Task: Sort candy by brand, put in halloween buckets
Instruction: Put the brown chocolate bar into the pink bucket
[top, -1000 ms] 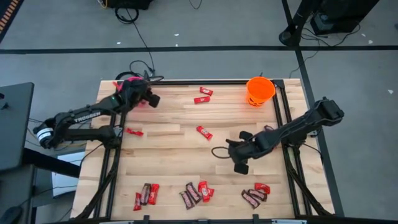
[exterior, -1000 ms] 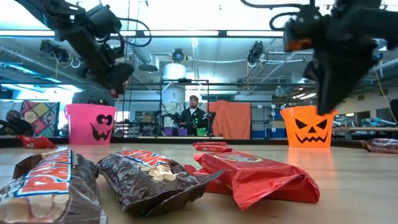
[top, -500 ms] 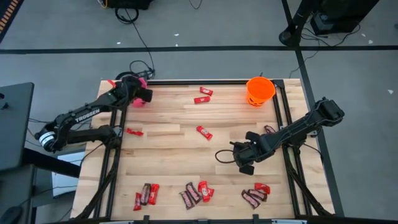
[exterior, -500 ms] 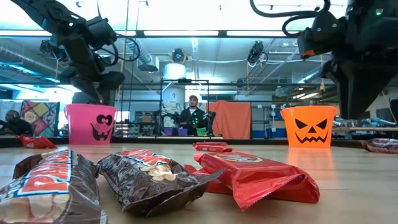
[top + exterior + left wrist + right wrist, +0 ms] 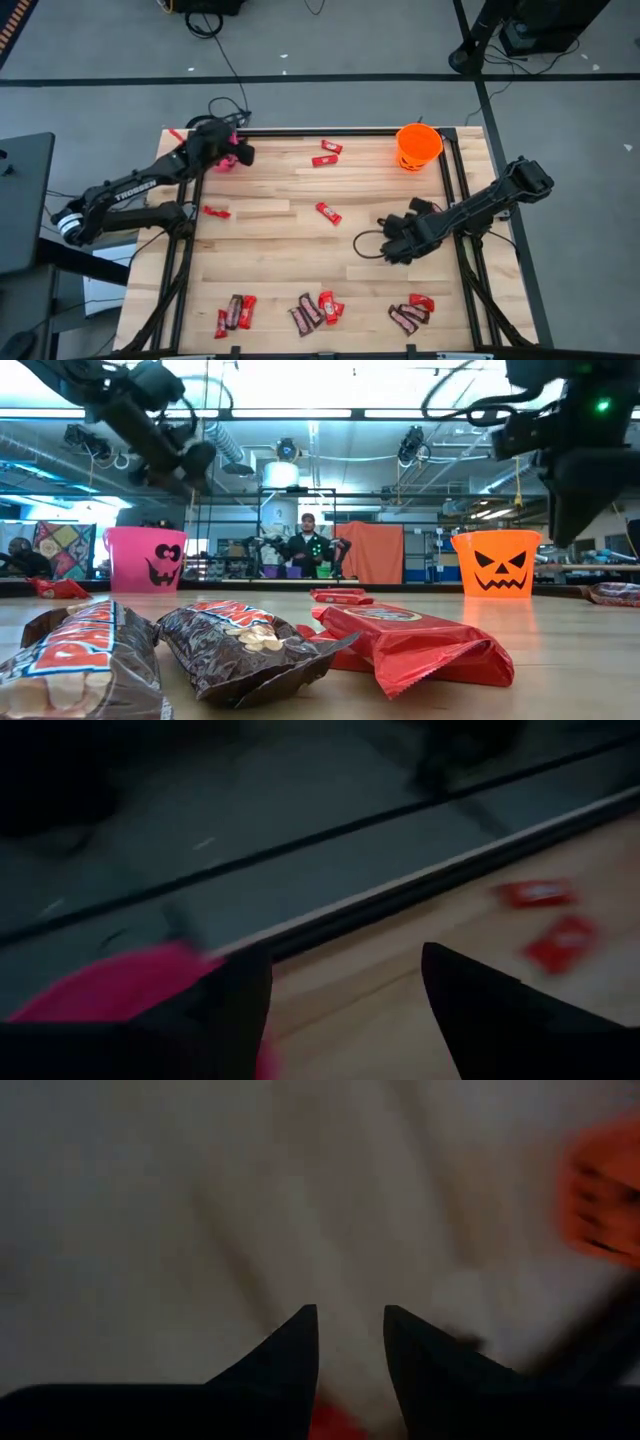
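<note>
The tabletop is pale wooden planks inside a dark frame. Along its near edge, well apart from both grippers, lie clusters of red and brown candy, with more bars at and; in the low view a brown bar and a red bar fill the foreground.

The right gripper hangs over the tabletop's right half, above bare wood. In its wrist view its fingers stand slightly apart with a narrow gap between them; a bit of red shows low in that gap, too blurred to tell what it is or whether it is held. The orange bucket stands beyond these fingers at the far right corner. A single red bar lies to their left, mid-table, and another near the left edge.

The left gripper is at the far left corner, just over the pink bucket. Its fingers are wide apart with nothing between them; the pink bucket's rim shows beside one finger, and two red bars lie beyond the other near the far edge.

Grey floor with cables surrounds the table. Across the room a person sits among racks, under ceiling lights.
</note>
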### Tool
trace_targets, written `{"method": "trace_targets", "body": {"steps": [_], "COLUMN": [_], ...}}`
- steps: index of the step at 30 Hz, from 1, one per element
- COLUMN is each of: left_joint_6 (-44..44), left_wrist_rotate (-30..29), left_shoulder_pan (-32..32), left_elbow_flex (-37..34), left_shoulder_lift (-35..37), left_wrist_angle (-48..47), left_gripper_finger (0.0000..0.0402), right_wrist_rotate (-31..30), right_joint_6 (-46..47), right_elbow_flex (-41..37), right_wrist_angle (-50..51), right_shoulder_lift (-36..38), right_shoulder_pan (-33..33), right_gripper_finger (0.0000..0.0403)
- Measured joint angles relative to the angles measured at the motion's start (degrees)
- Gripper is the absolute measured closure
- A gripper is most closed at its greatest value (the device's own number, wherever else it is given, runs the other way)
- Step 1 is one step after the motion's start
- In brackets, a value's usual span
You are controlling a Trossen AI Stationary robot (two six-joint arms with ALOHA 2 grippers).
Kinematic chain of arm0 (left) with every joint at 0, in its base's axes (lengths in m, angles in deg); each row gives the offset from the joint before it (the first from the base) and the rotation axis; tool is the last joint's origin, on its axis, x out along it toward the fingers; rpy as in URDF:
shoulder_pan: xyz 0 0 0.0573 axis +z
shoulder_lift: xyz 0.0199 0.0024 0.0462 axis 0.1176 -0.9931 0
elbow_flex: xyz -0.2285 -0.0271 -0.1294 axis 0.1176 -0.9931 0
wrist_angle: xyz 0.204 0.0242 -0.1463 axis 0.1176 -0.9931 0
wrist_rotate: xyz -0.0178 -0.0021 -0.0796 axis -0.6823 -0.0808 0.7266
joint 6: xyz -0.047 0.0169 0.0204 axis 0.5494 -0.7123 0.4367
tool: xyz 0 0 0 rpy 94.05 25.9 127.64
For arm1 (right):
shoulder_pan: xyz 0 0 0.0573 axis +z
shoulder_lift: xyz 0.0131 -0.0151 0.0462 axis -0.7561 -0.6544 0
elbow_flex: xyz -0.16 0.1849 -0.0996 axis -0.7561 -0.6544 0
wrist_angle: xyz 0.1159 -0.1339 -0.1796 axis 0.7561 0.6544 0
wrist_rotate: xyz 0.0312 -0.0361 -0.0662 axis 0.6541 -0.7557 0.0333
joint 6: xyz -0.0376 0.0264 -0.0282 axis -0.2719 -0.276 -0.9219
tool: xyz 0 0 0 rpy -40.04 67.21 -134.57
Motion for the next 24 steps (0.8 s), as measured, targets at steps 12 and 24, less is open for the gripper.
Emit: {"method": "trace_targets", "body": {"steps": [12, 24], "left_joint_6": [-11.04, -7.76], "left_wrist_rotate": [0.95, 4.66], "left_shoulder_pan": [-21.98, -29.77], "left_elbow_flex": [-3.6, -3.91], "left_shoulder_lift": [-0.58, -7.99], "left_wrist_angle": [20.03, 22.19], "left_gripper_finger": [0.014, 0.014], "right_wrist_rotate": [-34.83, -15.0], "right_joint_6": [5.66, 1.24], "right_elbow_flex": [-5.08, -6.53], "right_wrist_angle": [1.88, 0.87], "right_shoulder_lift": [0.02, 0.02], "right_shoulder_pan": [-0.13, -4.43], "right_gripper_finger": [0.0274, 0.0274]}}
